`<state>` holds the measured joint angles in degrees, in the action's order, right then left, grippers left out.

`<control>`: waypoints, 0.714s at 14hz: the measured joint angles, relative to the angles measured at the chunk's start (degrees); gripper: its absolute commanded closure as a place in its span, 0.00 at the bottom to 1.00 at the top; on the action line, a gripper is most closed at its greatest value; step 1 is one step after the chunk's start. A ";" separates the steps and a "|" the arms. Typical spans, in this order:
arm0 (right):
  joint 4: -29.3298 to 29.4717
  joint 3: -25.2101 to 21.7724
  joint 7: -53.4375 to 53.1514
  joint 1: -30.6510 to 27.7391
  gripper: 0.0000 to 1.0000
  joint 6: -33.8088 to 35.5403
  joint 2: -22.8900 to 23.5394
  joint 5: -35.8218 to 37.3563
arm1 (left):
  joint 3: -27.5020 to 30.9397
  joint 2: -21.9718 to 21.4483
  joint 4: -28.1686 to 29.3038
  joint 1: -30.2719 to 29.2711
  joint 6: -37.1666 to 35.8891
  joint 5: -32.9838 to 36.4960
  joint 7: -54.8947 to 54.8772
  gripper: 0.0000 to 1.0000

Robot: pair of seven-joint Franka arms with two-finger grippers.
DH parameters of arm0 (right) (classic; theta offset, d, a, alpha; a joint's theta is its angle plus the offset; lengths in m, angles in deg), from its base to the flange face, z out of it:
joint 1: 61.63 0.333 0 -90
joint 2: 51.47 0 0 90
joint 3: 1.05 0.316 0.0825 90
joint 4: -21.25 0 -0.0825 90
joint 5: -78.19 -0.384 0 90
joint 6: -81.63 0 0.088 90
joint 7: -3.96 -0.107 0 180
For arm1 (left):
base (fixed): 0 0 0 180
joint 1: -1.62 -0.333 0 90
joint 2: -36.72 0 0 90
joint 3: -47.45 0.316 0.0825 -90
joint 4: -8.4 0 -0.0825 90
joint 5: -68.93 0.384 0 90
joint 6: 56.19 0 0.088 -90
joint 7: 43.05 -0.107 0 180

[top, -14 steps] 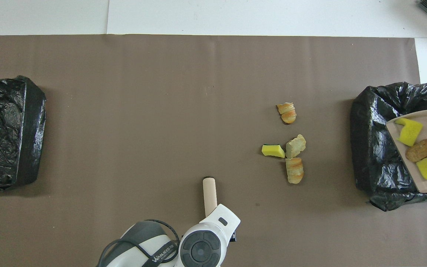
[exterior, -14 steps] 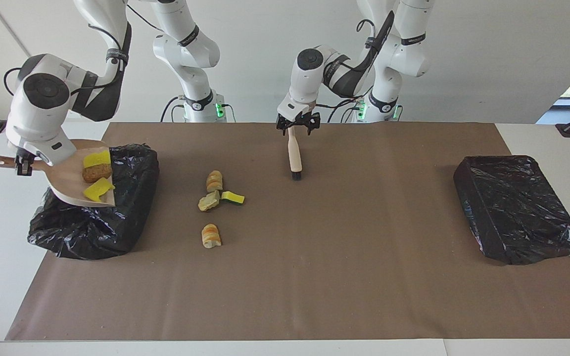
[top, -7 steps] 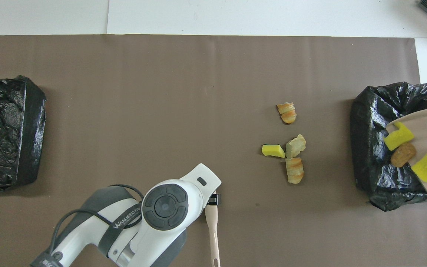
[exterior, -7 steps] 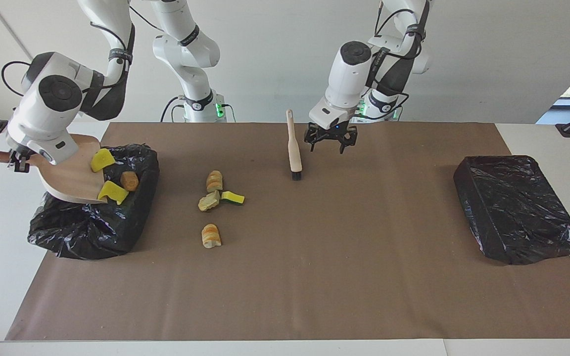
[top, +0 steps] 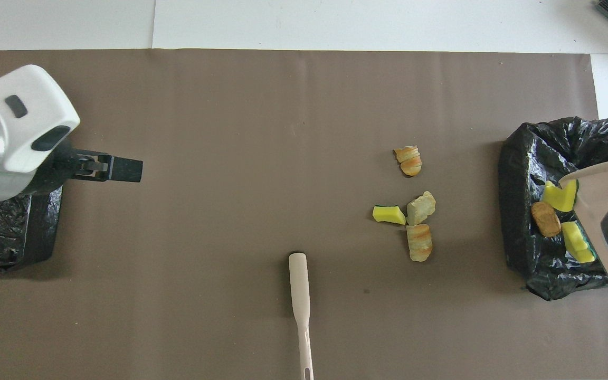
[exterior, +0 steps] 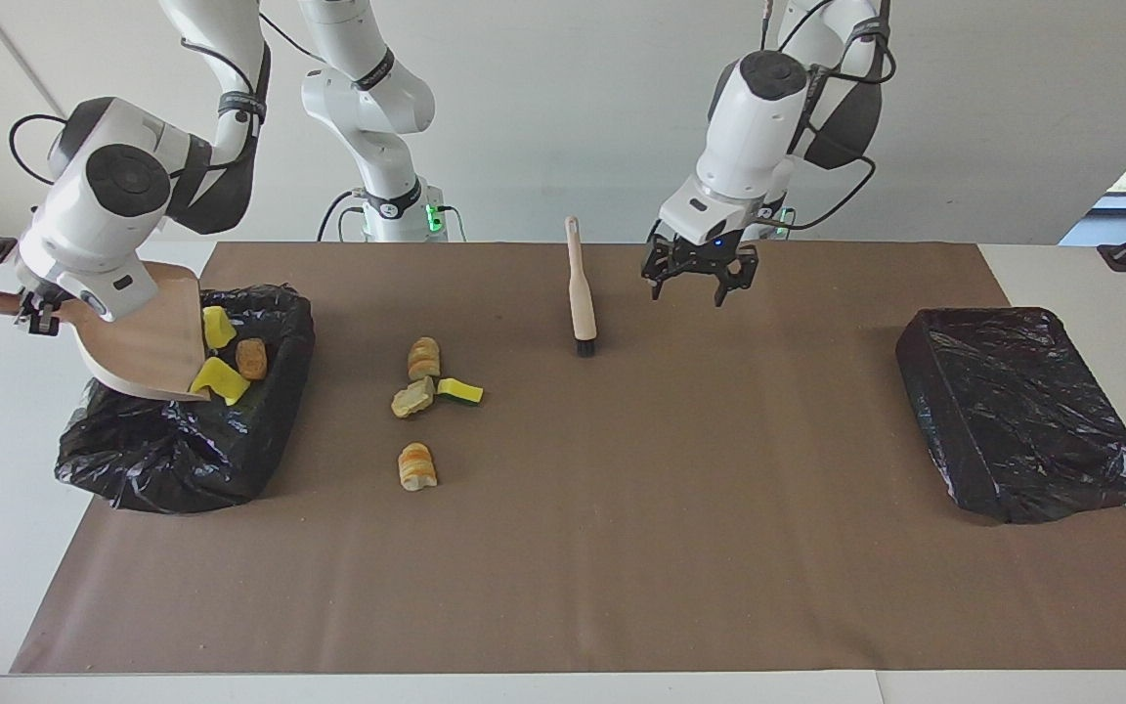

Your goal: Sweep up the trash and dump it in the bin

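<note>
Trash (exterior: pixel 228 359) in bin (exterior: pixel 192 440), 4 scraps (exterior: pixel 423 391) on mat, right jaws gripping tilted dustpan (exterior: pixel 143 342), left jaws wide open, prob. empty, no legible text.

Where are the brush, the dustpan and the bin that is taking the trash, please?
brush (exterior: pixel 582 305): facing view, on its handle.
dustpan (exterior: pixel 148 347): facing view, on its tilted tray.
bin (exterior: pixel 182 455): facing view, on its black liner wall.
</note>
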<state>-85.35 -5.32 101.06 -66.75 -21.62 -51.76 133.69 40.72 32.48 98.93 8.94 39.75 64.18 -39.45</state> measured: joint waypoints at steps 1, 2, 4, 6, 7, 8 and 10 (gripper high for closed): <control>-0.02 -0.10 0.00 -0.14 1.00 1.24 -1.34 0.00 | 0.05 0.03 -2.14 -1.54 -1.87 0.00 -1.06 0.00; -0.04 -0.14 0.00 -0.36 1.00 2.41 -2.68 0.00 | 0.08 0.24 -4.25 -3.13 -3.92 0.00 -2.88 0.00; 0.05 -0.45 -0.19 -0.62 1.00 3.65 -4.99 -0.28 | 0.12 1.58 -8.53 -5.97 -8.50 0.00 -7.11 0.00; 0.62 -0.69 -0.99 -0.66 1.00 6.93 -7.43 -2.68 | 0.08 3.98 -12.35 -8.43 -12.24 0.00 -10.03 0.00; 1.24 -0.70 -2.04 -0.66 1.00 8.97 -8.34 -4.90 | 0.11 4.90 -13.32 -8.88 -13.13 0.01 -10.85 0.00; 1.91 -0.66 -3.90 -0.64 1.00 10.45 -9.06 -7.70 | 0.00 5.59 -13.88 -9.04 -13.92 0.11 -11.39 0.00; 2.60 -0.21 -9.54 -0.41 1.00 12.19 -9.77 -12.10 | -0.48 6.34 -14.30 -9.04 -14.97 0.68 -11.62 0.00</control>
<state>-82.74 -5.53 91.52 -67.16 -9.43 -61.53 121.58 40.24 38.82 84.63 -0.10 24.78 64.86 -51.08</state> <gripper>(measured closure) 0.674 0.000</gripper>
